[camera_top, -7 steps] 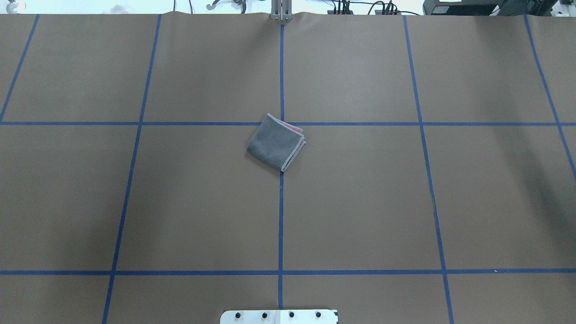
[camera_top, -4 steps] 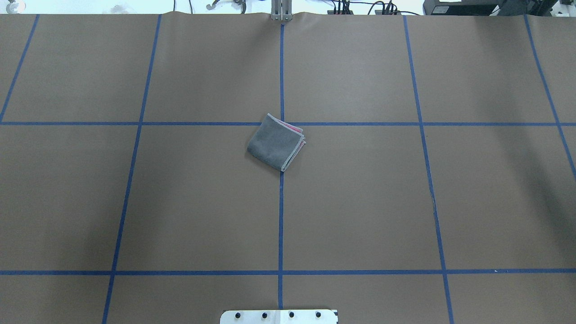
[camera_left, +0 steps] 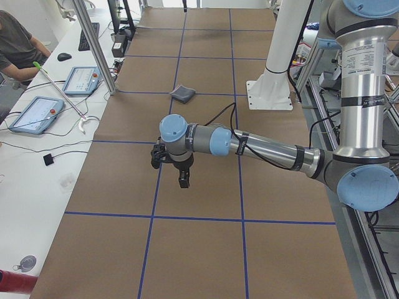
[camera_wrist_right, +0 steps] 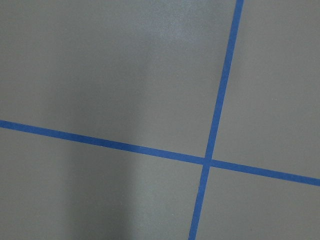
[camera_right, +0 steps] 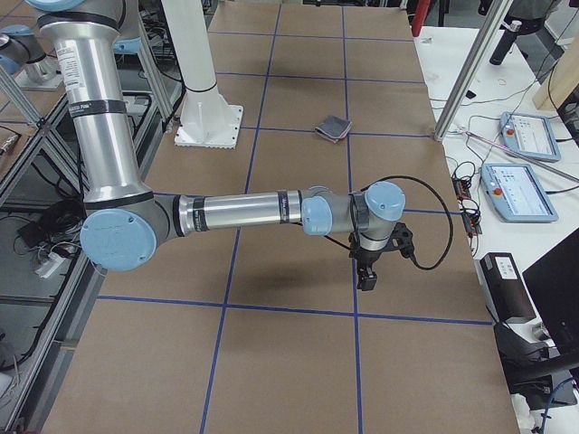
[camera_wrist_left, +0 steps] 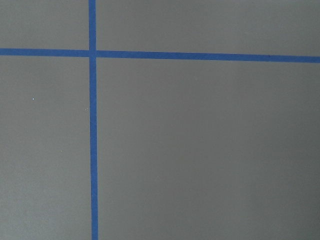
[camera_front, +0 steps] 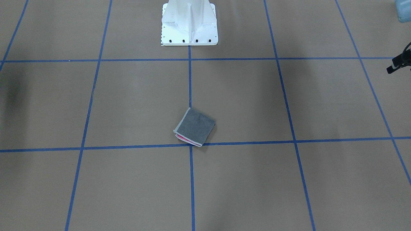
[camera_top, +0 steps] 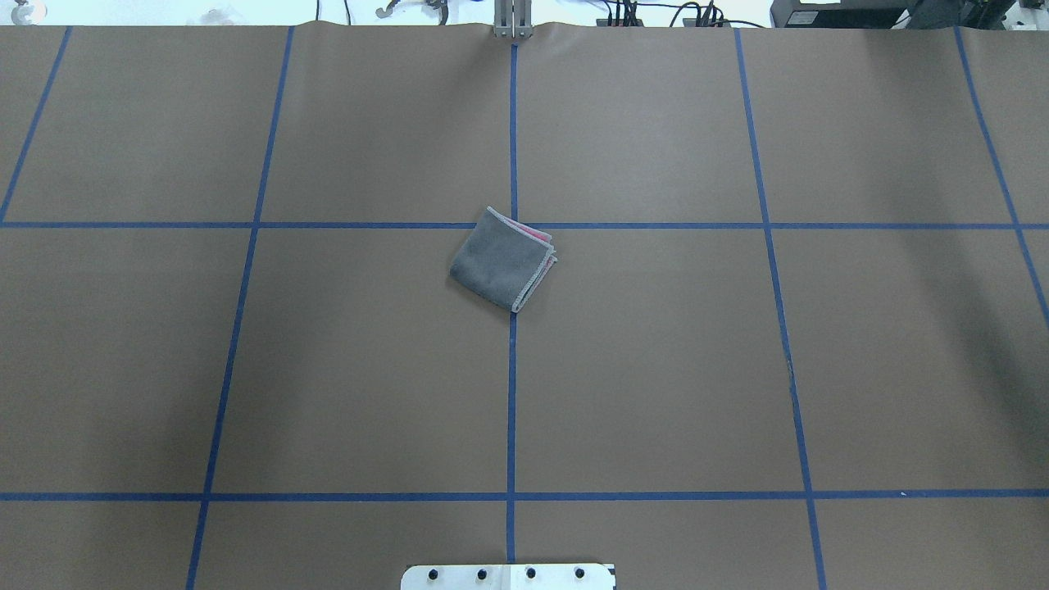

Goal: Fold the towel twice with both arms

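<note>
The towel [camera_top: 501, 259], a small folded square, lies mid-way along the worktop [camera_top: 656, 369], well apart from the left fingers [camera_left: 182, 180] and right fingers [camera_right: 368, 276] at opposite ends, neither seemingly nearer; whether they are open I cannot tell.

My surface [camera_top: 656, 393] is brown paper gridded with blue tape [camera_top: 510, 410], evenly lit. Across from me stands a white bench [camera_left: 37, 168] carrying two tablets [camera_left: 36, 114] and a keyboard [camera_left: 86, 36] — one person [camera_left: 15, 47] seated there.

Nothing legible: a white label [camera_left: 365, 68] on the left arm [camera_left: 268, 149] (upper tube) seems printed, too small to read.
</note>
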You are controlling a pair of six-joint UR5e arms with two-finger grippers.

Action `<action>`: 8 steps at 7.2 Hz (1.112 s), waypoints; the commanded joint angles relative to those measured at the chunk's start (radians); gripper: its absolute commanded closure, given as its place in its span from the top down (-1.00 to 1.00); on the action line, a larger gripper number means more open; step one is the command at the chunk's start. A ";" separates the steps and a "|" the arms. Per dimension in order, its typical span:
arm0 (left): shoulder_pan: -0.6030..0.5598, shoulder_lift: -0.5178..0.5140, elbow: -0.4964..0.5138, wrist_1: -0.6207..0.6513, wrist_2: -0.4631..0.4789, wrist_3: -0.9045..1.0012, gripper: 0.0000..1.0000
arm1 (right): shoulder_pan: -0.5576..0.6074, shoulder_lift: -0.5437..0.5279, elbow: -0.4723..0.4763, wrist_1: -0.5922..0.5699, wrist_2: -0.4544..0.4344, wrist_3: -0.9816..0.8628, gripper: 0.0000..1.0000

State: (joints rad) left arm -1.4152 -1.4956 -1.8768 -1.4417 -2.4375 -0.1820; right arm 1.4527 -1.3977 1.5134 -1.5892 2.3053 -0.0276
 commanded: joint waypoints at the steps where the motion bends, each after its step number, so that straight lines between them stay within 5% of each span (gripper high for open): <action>1: -0.001 -0.002 -0.002 -0.002 0.000 0.003 0.99 | 0.000 0.000 0.004 0.000 0.000 0.000 1.00; 8: -0.045 0.000 0.027 -0.005 0.089 0.015 0.99 | 0.002 -0.009 -0.001 0.000 0.003 0.000 1.00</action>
State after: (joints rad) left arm -1.4380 -1.4958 -1.8581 -1.4452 -2.3583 -0.1704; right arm 1.4531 -1.4021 1.5174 -1.5892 2.3074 -0.0276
